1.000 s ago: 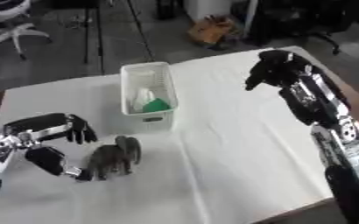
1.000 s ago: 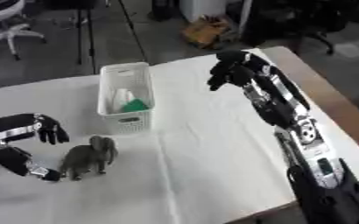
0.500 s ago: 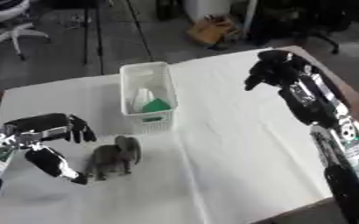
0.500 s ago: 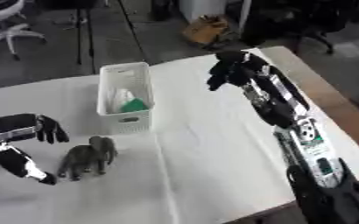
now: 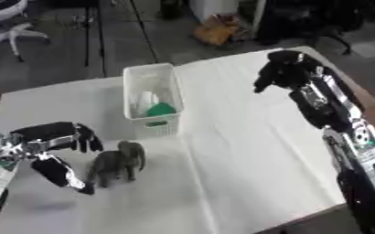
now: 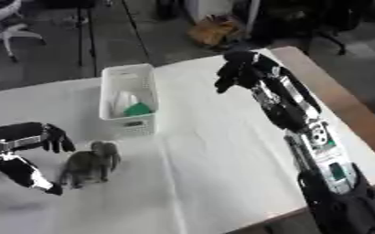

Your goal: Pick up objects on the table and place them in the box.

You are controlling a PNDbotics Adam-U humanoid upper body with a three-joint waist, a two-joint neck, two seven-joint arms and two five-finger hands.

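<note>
White-clothed table [image 5: 247, 151], office floor behind.

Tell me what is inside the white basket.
The white basket holds a green object and something pale beside it. Its walls hide the bottom, so anything lying lower cannot be seen.

Both hands are mostly black, chunky fingers. The right hand [image 5: 280, 69] sits on a long black arm [image 5: 334, 114] with silver-white joint sections and a couple of small green marks further down near the elbow. The left hand [image 5: 56, 135] has a black thumb with a white patch on it, and its wrist is silver-white with a bit of green showing.
</note>
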